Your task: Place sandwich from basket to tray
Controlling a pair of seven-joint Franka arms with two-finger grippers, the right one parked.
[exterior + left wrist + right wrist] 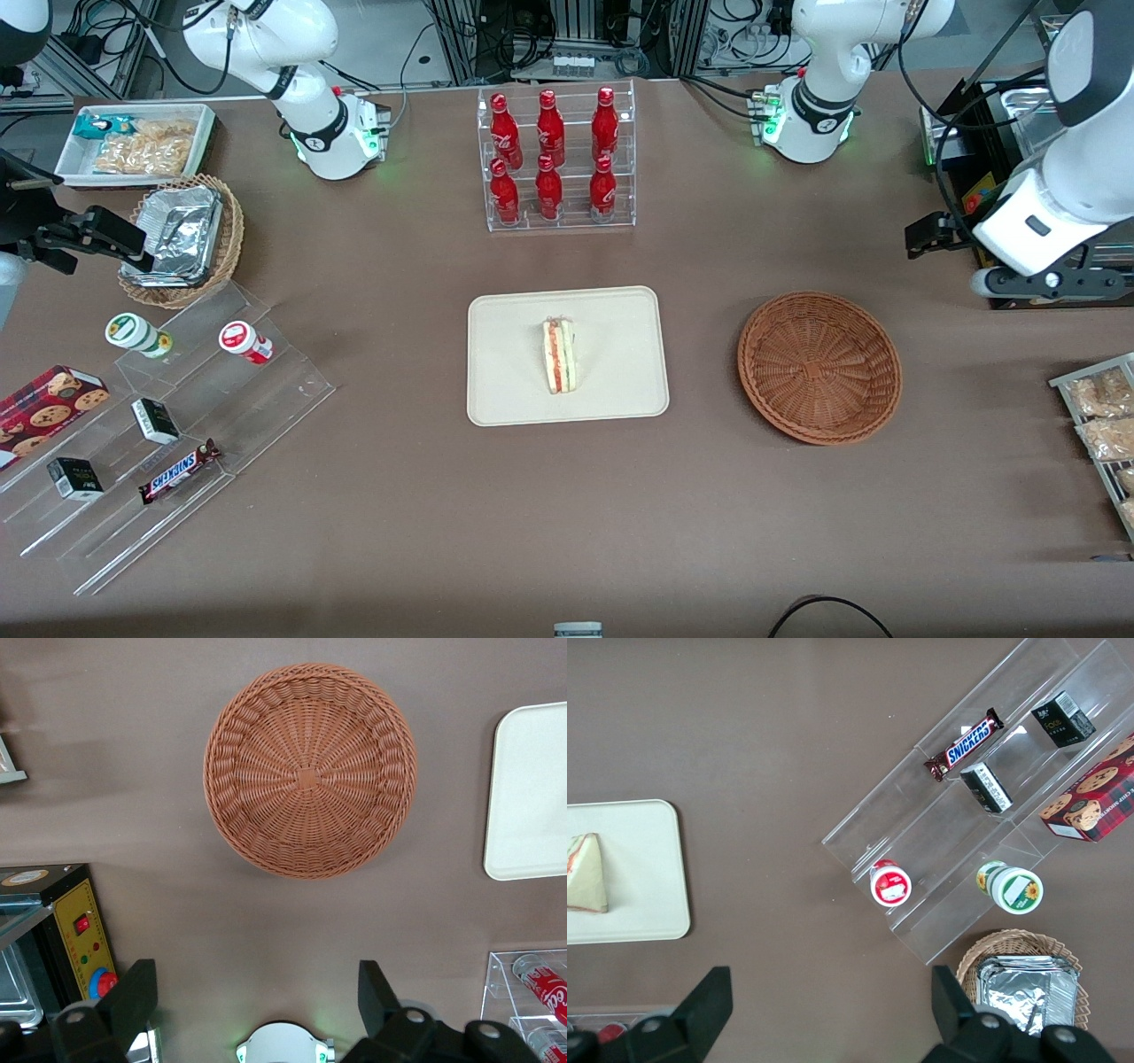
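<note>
The sandwich (pixel 559 356) lies on the middle of the cream tray (pixel 514 390), its red and green cut edge up; it also shows in the right wrist view (pixel 586 873) on the tray (pixel 647 904). The reddish-brown wicker basket (pixel 819 366) stands empty beside the tray, toward the working arm's end. My left gripper (pixel 930 237) hangs high above the table, farther from the front camera than the basket. In the left wrist view the gripper (pixel 257 992) is open wide and empty, with the empty basket (pixel 310 771) and a tray corner (pixel 532 815) below it.
A clear rack of red bottles (pixel 554 159) stands farther back than the tray. A stepped acrylic shelf with snacks (pixel 159 425), a tan basket with foil containers (pixel 182 239) and a white bin (pixel 137 142) lie toward the parked arm's end. A rack of packets (pixel 1103 416) and a black device (pixel 53 921) are at the working arm's end.
</note>
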